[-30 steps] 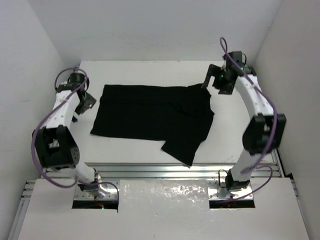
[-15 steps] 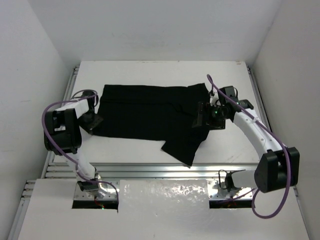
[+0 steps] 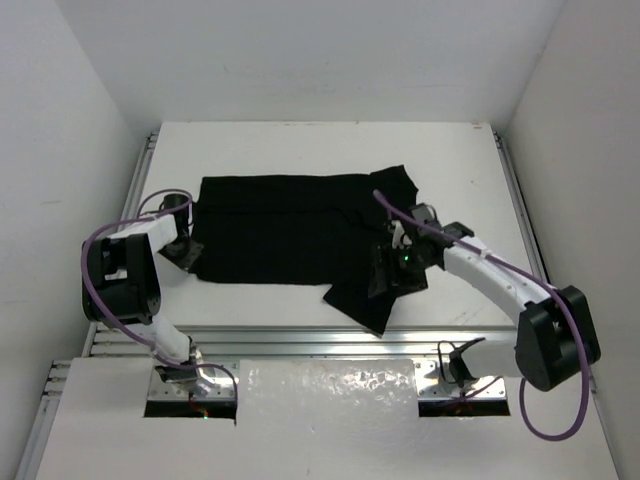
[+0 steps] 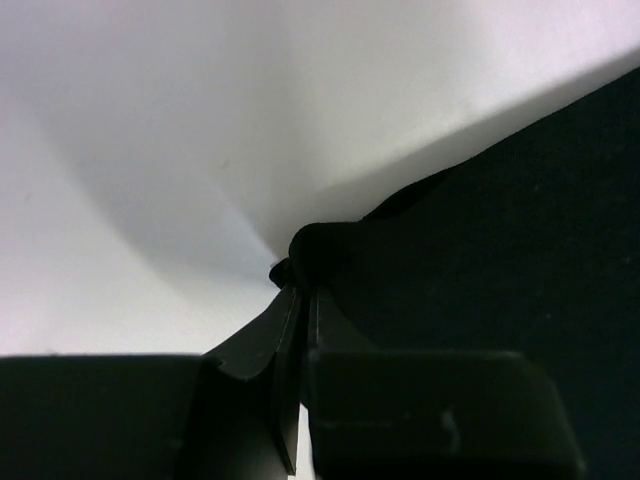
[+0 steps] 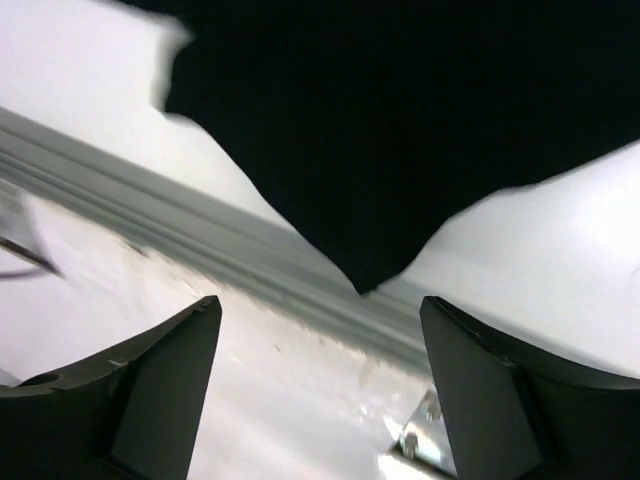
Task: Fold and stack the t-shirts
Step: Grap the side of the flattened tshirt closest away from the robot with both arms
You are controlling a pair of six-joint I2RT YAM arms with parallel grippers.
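The black shirt (image 3: 280, 230) lies spread out in the middle of the table (image 3: 300, 140). The left gripper (image 3: 186, 252) sits at the shirt's 8 o'clock corner. It is pressed together on a small bump of cloth, likely so it can lift that side for a fold. The right gripper (image 3: 397, 272) hangs over the 4 o'clock part, spread wide and holding nothing, likely to grab there. A crooked flap points to 5 o'clock, toward the metal rail (image 3: 300, 340). That flap may spoil a neat fold.
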